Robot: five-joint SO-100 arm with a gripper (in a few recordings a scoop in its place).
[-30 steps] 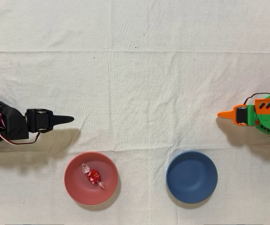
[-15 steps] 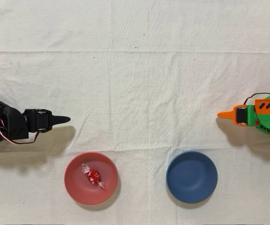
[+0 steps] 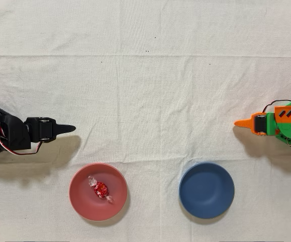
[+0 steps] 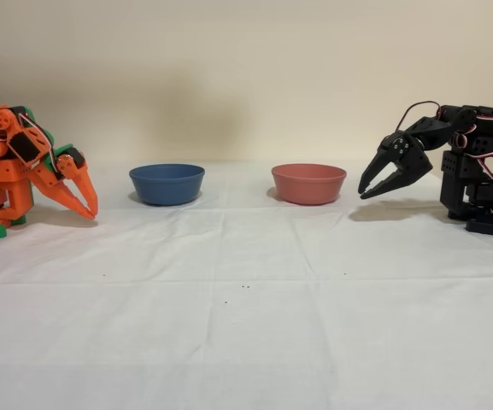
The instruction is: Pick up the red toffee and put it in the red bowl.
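Salmon-red, matte, shallow round plastic bowl (image 3: pixel 98 191): stands on the cloth-covered bench (image 3: pixel 150 85), near the lower left in the overhead view. Contents: one small round toffee in shiny red foil (image 3: pixel 101 190) with clear twisted ends, lying near the bowl's middle, so the placing looks done.

Dark blue bowl (image 3: pixel 207 190) of the same size: beside it to the right in the overhead view, well apart. Likely a decoy for colour matching.

Black arm's gripper (image 4: pixel 381 180): held above the cloth, off to one side of the red bowl and clear of its rim. The fingers (image 4: pixel 368 180) are parted a little and carry nothing. Judged a parked pose away from the bowl.

Orange arm (image 4: pixel 28 162): idle at the far side.
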